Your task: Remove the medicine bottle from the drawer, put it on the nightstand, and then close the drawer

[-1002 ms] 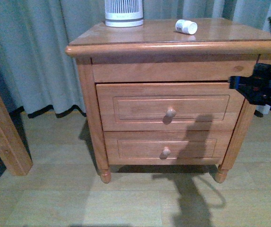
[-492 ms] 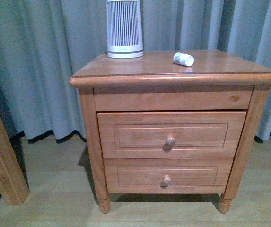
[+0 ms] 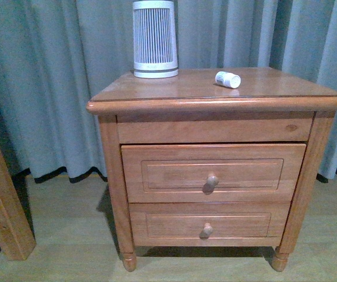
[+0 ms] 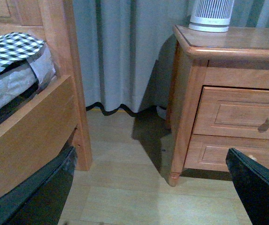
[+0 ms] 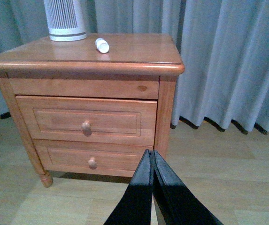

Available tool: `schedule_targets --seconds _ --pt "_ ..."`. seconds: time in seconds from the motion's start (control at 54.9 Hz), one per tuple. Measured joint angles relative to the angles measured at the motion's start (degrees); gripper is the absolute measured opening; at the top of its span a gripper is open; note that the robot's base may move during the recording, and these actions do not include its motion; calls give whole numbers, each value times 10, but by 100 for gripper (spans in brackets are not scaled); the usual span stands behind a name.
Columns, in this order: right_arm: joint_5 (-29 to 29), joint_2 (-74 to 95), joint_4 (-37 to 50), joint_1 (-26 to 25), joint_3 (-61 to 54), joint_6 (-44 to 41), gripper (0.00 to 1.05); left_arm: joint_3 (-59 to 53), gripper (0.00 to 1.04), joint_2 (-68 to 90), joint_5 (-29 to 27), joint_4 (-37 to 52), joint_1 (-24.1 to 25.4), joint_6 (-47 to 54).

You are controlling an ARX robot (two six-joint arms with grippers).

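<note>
Both arms sit low and back from the furniture. The right claw (image 5: 151, 157) has its fingers pressed flat together, holding nothing; the left claw (image 4: 153, 187) is spread wide, its two dark fingers at the lower corners of its wrist view, also empty.

Past them, the nightstand (image 3: 115, 176) fills the centre of the front view. The drawer (image 3: 156, 173), the taller one with the round knob, looks nearly shut, though its face seems to stand a touch proud of the frame, so I'd judge the closing step is at its tail end or just finished. If anything is left, it calls for a flat, square push on the drawer front to seat it flush.

Up top, the medicine bottle (image 3: 227, 79) lies on its side on the tabletop, upper right of centre in the front view, well apart from the white ribbed device (image 3: 154, 38) at upper centre.

The floor is pale wood planking. A wooden bed frame (image 4: 40, 117) with checked bedding stands at the left of the left wrist view. Grey curtains (image 3: 56, 70) hang behind everything.
</note>
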Motion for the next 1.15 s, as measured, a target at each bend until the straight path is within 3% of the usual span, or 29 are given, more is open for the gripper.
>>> schedule_targets --seconds 0.838,0.874,1.148 --pt "0 -66 16 0 -73 -1 3 0 98 0 0 0 0 0" --pt "0 -66 16 0 -73 -2 6 0 98 0 0 0 0 0" --pt "0 -66 16 0 -73 -2 55 0 98 0 0 0 0 0"
